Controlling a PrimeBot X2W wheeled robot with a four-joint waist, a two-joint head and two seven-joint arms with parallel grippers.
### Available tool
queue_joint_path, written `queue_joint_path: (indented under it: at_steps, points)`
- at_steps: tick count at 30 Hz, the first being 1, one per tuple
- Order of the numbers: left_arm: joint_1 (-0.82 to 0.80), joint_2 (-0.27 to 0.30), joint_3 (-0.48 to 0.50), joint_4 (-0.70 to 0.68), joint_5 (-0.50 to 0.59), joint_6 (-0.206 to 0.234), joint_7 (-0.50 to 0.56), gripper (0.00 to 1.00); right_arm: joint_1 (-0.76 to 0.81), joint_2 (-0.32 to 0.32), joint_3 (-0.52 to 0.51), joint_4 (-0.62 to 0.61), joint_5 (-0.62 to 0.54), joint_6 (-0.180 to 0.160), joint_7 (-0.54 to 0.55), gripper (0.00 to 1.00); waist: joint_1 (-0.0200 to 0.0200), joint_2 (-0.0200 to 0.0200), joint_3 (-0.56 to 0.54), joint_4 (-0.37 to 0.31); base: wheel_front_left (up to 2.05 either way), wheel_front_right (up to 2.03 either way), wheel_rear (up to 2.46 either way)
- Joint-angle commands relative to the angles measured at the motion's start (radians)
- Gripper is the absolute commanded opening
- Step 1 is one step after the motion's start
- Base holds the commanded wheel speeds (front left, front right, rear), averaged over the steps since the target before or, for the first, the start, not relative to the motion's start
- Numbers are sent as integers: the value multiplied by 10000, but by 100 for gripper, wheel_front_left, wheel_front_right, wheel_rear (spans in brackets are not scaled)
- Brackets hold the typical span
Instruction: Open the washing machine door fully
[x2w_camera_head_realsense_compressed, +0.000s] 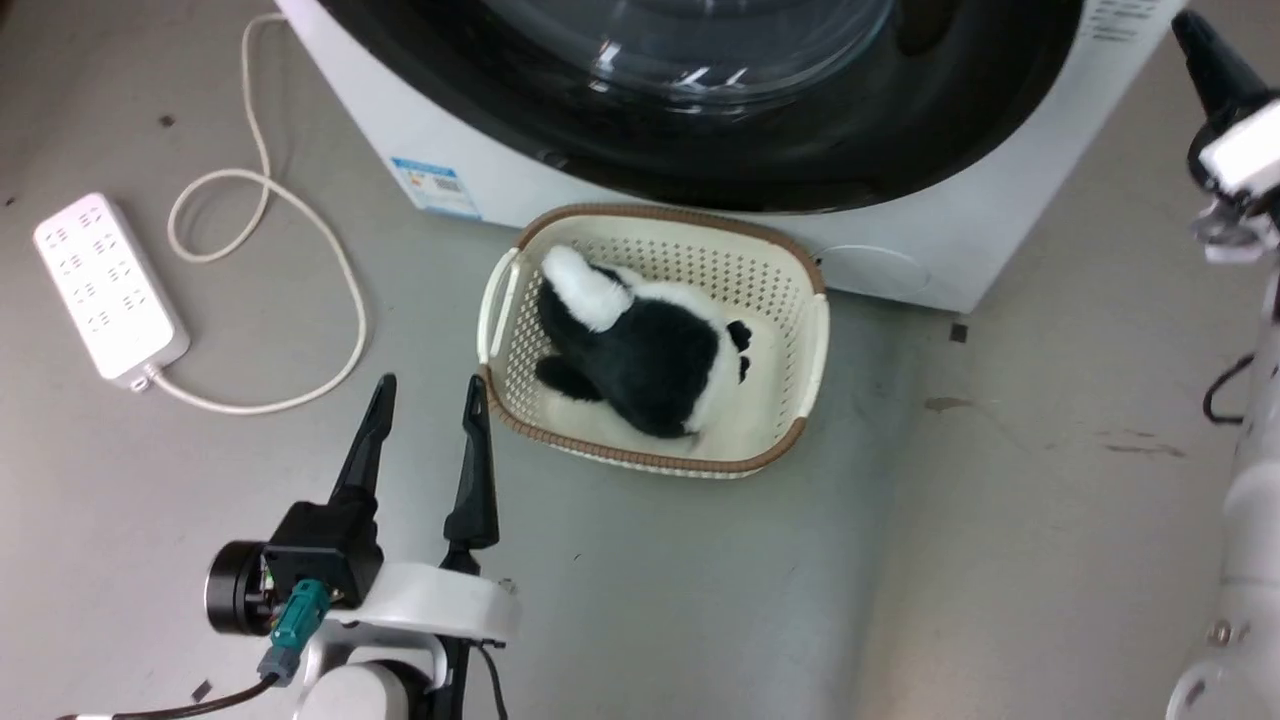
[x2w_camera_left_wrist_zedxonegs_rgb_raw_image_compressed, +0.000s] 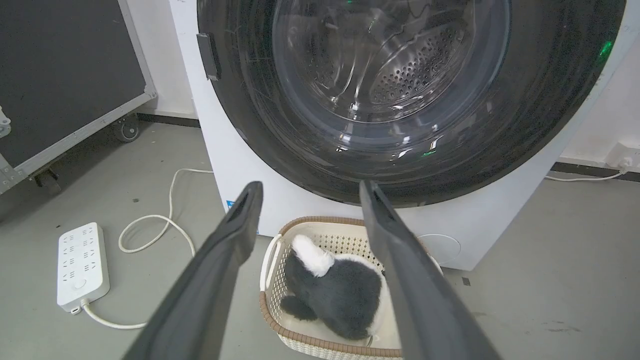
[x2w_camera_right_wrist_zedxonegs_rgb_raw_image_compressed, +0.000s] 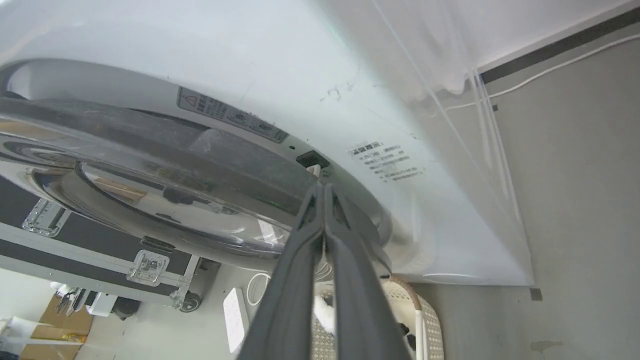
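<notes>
Arms, two. We log right gripper (x2w_camera_right_wrist_zedxonegs_rgb_raw_image_compressed: 323, 192), fingers clenched empty, tips at the rim of the washing machine door (x2w_camera_right_wrist_zedxonegs_rgb_raw_image_compressed: 175, 150); left gripper (x2w_camera_head_realsense_compressed: 430, 385), released, low over open floor (x2w_camera_head_realsense_compressed: 150, 480) beside the basket (x2w_camera_head_realsense_compressed: 660, 213) edge.

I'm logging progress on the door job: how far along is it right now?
Done: the door is unlatched and slightly ajar; in the left wrist view the door covers the front of the washing machine. In hand: the right gripper, shut, has its tips at the door's rim beside the latch slot. The left gripper hangs open near the basket. Left: swinging the door fully open.
</notes>
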Motion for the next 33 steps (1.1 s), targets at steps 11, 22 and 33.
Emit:
queue_joint_path:
  at_steps: [11,22,33]
  points:
    - [-352,10,-316,-144,-288,235,-295,100,-2403,11,-1283,1684,167,-3,1297,0,-1,-1,620,536,0,0,0]
    - [-638,10,-587,-220,-538,465,-525,100,-3867,-12,-2270,2746,114,-5,2573,0,-1,-1,1164,848,0,0,0]
    - [-628,11,-722,13,-602,526,-755,100,-3373,68,-2926,2814,643,-6,3891,0,-1,-1,607,916,0,0,0]
